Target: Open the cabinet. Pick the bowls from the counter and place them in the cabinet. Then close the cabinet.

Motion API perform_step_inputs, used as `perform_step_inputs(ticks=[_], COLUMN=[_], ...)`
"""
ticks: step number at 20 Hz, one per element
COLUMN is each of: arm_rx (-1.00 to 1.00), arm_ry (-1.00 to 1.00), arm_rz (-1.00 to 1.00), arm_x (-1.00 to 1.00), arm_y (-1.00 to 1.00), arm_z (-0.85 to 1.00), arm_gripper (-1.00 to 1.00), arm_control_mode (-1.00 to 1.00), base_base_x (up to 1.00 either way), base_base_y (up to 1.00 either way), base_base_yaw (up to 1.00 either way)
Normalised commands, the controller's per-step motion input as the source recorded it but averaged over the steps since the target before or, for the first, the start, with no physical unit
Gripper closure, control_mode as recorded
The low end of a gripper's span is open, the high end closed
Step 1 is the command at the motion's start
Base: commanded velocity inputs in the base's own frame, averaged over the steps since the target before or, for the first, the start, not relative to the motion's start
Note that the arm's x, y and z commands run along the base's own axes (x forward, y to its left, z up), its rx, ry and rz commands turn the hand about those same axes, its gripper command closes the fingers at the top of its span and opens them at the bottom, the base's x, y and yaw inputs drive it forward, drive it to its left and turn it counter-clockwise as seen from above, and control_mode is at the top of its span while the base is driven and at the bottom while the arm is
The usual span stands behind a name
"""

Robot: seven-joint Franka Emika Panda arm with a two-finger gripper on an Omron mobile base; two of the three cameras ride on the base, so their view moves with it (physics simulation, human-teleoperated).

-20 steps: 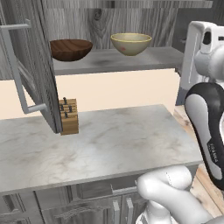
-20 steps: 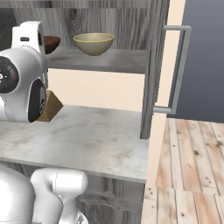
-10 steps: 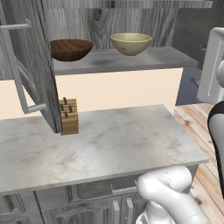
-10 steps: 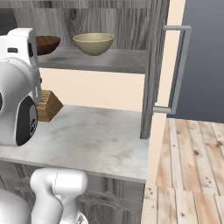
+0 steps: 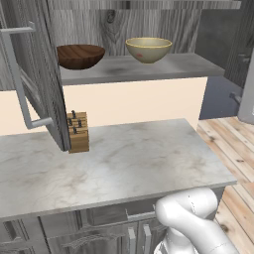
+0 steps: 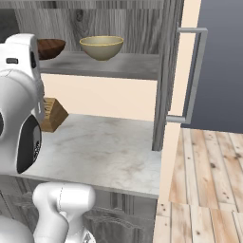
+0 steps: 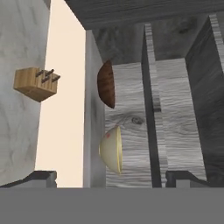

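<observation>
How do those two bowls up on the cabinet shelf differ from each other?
The brown wooden bowl is dark, wide and shallow; the beige bowl is pale, narrower and deeper. The brown one sits nearer the left door, the beige one mid-shelf. Both stand upright, apart, on the same shelf.

No readable text, label, brand, number or sign on any surface in these views.

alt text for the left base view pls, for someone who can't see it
An open dark grey wall cabinet holds two bowls on its shelf, a dark brown wooden bowl to the left of a beige bowl. Below it a marbled stone counter carries a wooden knife block beside the swung-out left door.
</observation>
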Motion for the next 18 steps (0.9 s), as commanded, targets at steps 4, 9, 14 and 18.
perform_step_inputs(ticks=[4, 9, 14, 18], arm_rx=[0.00, 0.00, 0.00, 0.00], arm_ry=[0.00, 0.00, -0.01, -0.01], arm_rz=[0.04, 0.05, 0.05, 0.05], arm_x=[-0.33, -0.56, -0.54, -0.47], arm_y=[-0.25, -0.27, -0.25, -0.27], arm_z=[0.00, 0.00, 0.00, 0.00], arm_gripper=[-1.00, -1.00, -1.00, -1.00], arm_control_mode=[-1.00, -1.00, -1.00, -1.00], base_base_x=[0.00, 0.00, 0.00, 0.00], base_base_y=[0.00, 0.00, 0.00, 0.00], base_base_yaw=[0.00, 0.00, 0.00, 0.00])
